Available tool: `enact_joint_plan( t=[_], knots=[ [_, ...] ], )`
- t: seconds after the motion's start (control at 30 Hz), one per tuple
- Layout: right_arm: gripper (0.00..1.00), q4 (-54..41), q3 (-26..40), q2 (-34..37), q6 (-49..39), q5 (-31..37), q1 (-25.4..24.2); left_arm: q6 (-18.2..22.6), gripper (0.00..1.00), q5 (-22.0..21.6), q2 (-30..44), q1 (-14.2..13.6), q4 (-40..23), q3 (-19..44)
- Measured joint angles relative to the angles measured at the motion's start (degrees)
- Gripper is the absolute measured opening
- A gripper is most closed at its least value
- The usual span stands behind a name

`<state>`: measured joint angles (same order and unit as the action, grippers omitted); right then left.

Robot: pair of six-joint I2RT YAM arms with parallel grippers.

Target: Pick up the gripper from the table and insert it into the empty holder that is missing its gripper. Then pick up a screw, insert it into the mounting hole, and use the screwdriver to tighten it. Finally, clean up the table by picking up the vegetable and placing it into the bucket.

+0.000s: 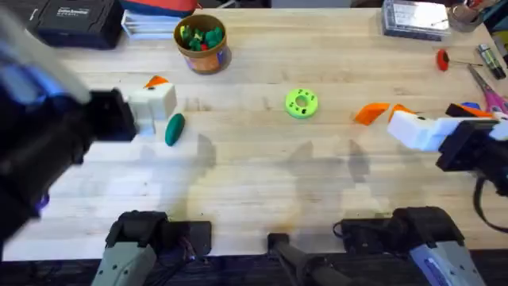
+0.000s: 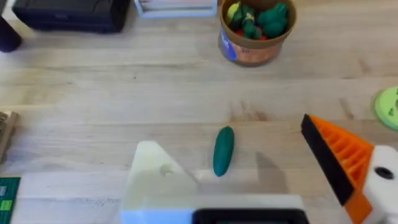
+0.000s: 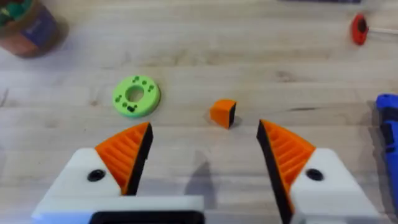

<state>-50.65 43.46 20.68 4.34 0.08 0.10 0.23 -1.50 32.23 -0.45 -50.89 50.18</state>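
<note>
**Grippers both spread above the counter, orange tip lying loose**

Wood planking of the counter (image 1: 238, 183) carries everything here. The left gripper (image 2: 227, 140) hovers with its jaws spread and nothing between them. One of its fingers (image 2: 341, 155) wears a ridged orange tip; the other is the holder (image 2: 155, 177), a bare white base with no tip on it. In the left wrist view the vegetable (image 2: 223, 151), dark green and oval, lies flat on the wood between these two fingers and apart from both. From overhead the vegetable (image 1: 174, 129) sits just beside the left gripper's white finger block. The bucket (image 1: 202, 44) stands upright farther back with small toy pieces inside.

The right gripper (image 3: 205, 155) is released too, both orange-tipped fingers wide apart and empty. The loose orange fingertip piece (image 3: 222, 113) rests on the counter just ahead of that gap, touching neither finger. A lime-green disc (image 3: 136, 96) with holes lies near it, towards the middle of the counter. The blue screwdriver (image 3: 387, 124) shows at the edge of the right wrist view, beside the right gripper. A red-handled tool (image 1: 442, 58) lies farther back on the right.
</note>
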Motion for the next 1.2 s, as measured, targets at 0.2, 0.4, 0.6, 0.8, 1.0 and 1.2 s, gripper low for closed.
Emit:
enact_joint_plan(
  t=[0.2,0.4,0.6,0.8,1.0,1.2],
  knots=[
    [0.994,-2.8,1.9,4.1,0.0,0.0,0.0,0.9,0.985,1.8,10.5,0.0,-2.0,1.2],
    [0.994,-2.7,1.9,4.0,0.0,0.0,0.0,1.1,0.985,3.3,17.0,0.0,-4.0,-0.3],
    [0.993,-1.6,1.9,4.0,0.0,0.0,0.0,1.1,0.745,3.6,26.3,0.0,-1.3,-4.3],
    [0.994,-0.9,1.9,4.0,0.0,0.0,0.0,1.5,0.132,3.7,27.3,0.0,-0.3,-4.4],
    [0.994,-1.0,1.9,4.0,0.0,0.0,0.0,1.4,0.93,4.4,19.4,-2.8,0.1,-4.4],
    [0.994,-3.5,1.9,4.0,0.0,0.0,0.0,1.5,0.986,12.8,6.0,-9.6,8.3,-4.4]
  ],
)
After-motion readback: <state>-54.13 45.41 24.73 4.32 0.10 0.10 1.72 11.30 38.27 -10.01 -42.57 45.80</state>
